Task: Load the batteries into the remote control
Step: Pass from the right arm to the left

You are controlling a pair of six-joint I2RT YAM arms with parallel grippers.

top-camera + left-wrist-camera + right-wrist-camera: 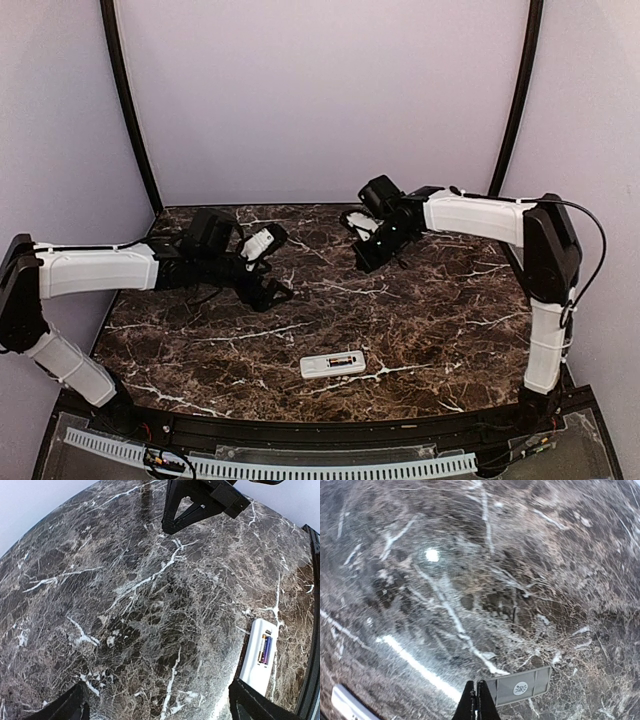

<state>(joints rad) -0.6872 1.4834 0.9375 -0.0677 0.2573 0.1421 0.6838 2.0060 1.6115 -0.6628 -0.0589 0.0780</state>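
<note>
Closest of all, on the near part of the bench: remote control, white, lying flat with its back up. Sitting in the bay on that back: batteries, dark with orange marks. Hard to tell how many, or how far down. Looks nearly loaded.

Next job, most likely: getting the small grey cover onto the bay. Best done slowly. Line up the grey cover with the long side of the remote control first. Keep it flat, not tipped. Press or slide it gently, so as not to push the light remote control across the smooth bench. Maybe steady the remote control with the other claw.

Shut tight, tips together: right claw, pointing down at the bench, farther back than the remote control and a bit to the right. Grey cover just beside the tips; touching or not, cannot tell. Right arm bent at the elbow, reaching in toward the middle.

Open wide, holding nothing: left claw, hanging over the bench, farther back and to the left of the remote control. Left arm stretched low from the left side.
</note>
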